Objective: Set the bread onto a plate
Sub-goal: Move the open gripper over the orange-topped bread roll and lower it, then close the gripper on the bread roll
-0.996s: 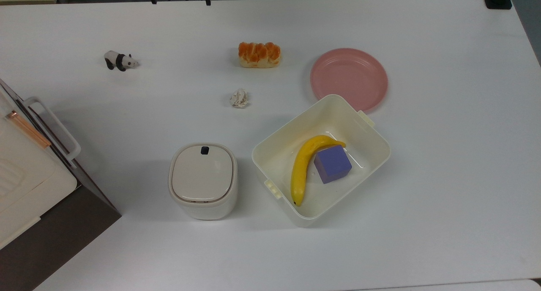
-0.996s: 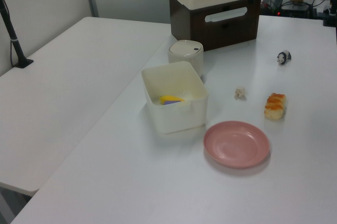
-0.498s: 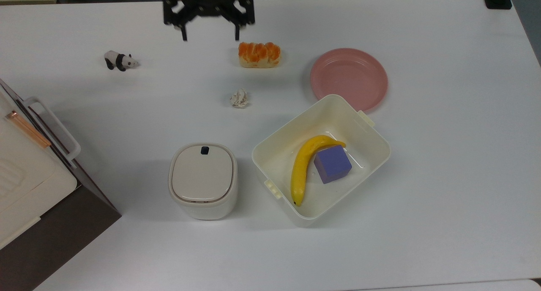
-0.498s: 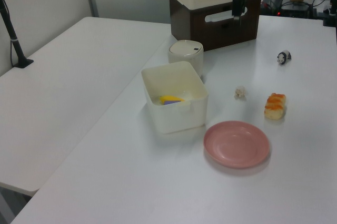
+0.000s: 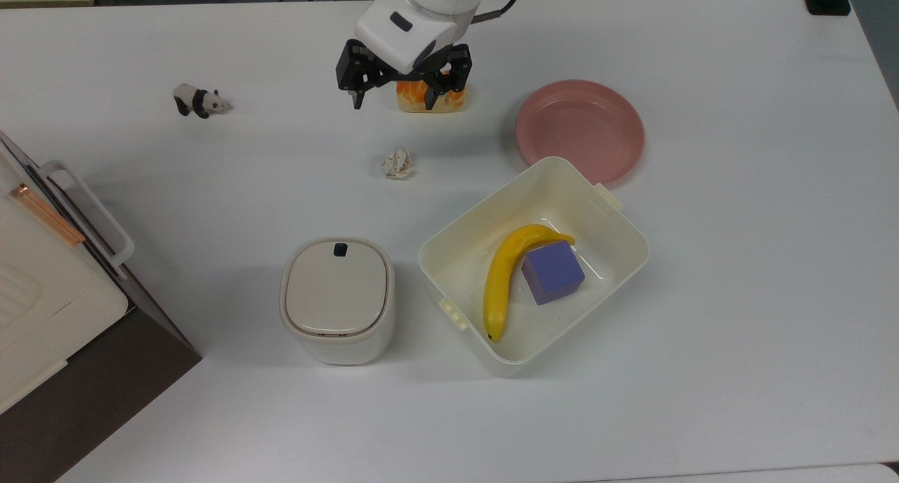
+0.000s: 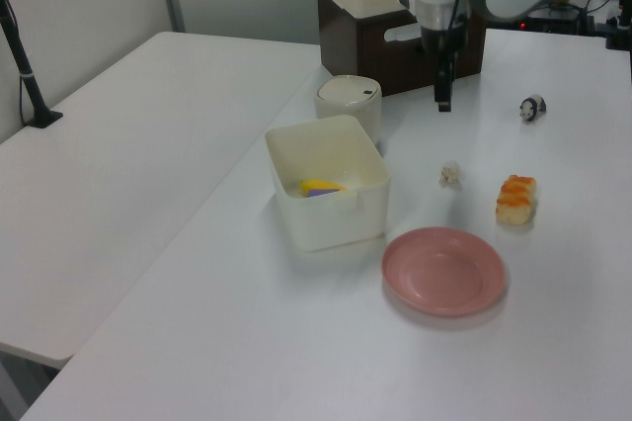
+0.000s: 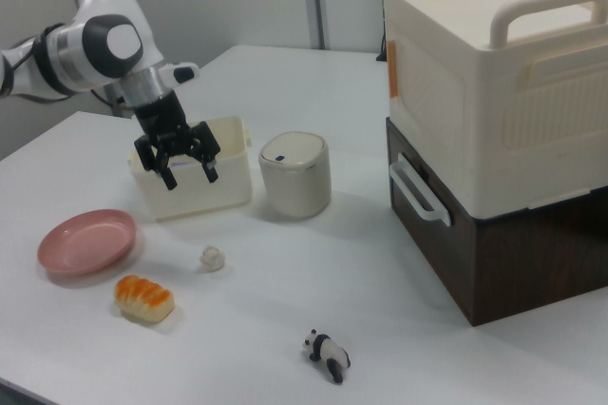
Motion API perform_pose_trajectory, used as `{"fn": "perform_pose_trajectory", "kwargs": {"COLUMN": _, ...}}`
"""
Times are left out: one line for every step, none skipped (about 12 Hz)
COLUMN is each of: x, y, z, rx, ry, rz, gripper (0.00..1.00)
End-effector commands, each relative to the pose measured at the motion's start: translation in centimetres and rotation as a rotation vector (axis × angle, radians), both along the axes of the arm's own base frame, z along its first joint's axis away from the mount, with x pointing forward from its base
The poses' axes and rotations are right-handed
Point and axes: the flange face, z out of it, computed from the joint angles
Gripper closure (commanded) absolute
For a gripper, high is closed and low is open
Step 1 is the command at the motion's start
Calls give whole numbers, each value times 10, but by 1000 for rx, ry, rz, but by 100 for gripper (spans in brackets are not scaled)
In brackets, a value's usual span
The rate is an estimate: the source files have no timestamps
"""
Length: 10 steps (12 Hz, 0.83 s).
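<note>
The arm has entered the scene within the last second: a second ago the table held no robot, half a second ago the gripper stood at the top view's upper edge, and it now hangs over the bread. The gripper (image 5: 395,107) has its two fingers spread wide apart and empty, one fingertip (image 5: 357,104) toward the top view's 9 o'clock of the loaf and the other in front of the loaf's crust; in the right view the gripper (image 7: 189,177) hangs well above the tabletop with the bread (image 7: 144,298) below it, so no contact is made. This advance marks the approach stage of the task; grasp, lift and transfer are all still to come. The bread (image 5: 449,98) lies on the white table (image 5: 737,272) at about 9 o'clock from the plate (image 5: 580,130) in the top view, near it but apart from it. It is a small oblong loaf with a lumpy, glossy orange-brown top and pale cream sides, lying with its crust up. The plate is round, pink and bare, and the cream bin (image 5: 449,251) overlaps its near rim at about 6 o'clock in the top view. A crumpled paper ball (image 5: 397,163) lies at roughly 7 o'clock from the bread, well clear of the line between loaf and plate.
</note>
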Motion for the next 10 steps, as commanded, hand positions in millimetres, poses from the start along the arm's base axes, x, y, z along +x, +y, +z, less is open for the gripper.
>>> {"fn": "perform_pose_trajectory", "kwargs": {"x": -43, "y": 0, "z": -5, "rx": -69, "ry": 7, "rz": 59, "gripper": 1}}
{"fn": "perform_pose_trajectory", "kwargs": {"x": -52, "y": -1, "z": -4, "rx": -75, "ry": 30, "rz": 84, "gripper": 0}}
{"fn": "perform_pose_trajectory", "kwargs": {"x": -55, "y": 1, "z": -11, "rx": -82, "ry": 66, "rz": 79, "gripper": 0}}
{"fn": "perform_pose_trajectory", "kwargs": {"x": -59, "y": 11, "z": -17, "rx": -85, "ry": 83, "rz": 91, "gripper": 0}}
{"fn": "perform_pose_trajectory", "kwargs": {"x": -66, "y": 13, "z": -28, "rx": -89, "ry": 109, "rz": 95, "gripper": 1}}
{"fn": "perform_pose_trajectory", "kwargs": {"x": -72, "y": 21, "z": -40, "rx": -94, "ry": 134, "rz": 114, "gripper": 0}}
{"fn": "perform_pose_trajectory", "kwargs": {"x": -78, "y": 28, "z": -50, "rx": -96, "ry": 159, "rz": 145, "gripper": 0}}
{"fn": "perform_pose_trajectory", "kwargs": {"x": -79, "y": 37, "z": -55, "rx": -93, "ry": 180, "rz": 200, "gripper": 0}}
{"fn": "perform_pose_trajectory", "kwargs": {"x": -84, "y": 52, "z": -59, "rx": -92, "ry": 220, "rz": 284, "gripper": 0}}
{"fn": "perform_pose_trajectory", "kwargs": {"x": -91, "y": 57, "z": -67, "rx": -98, "ry": 276, "rz": 332, "gripper": 0}}
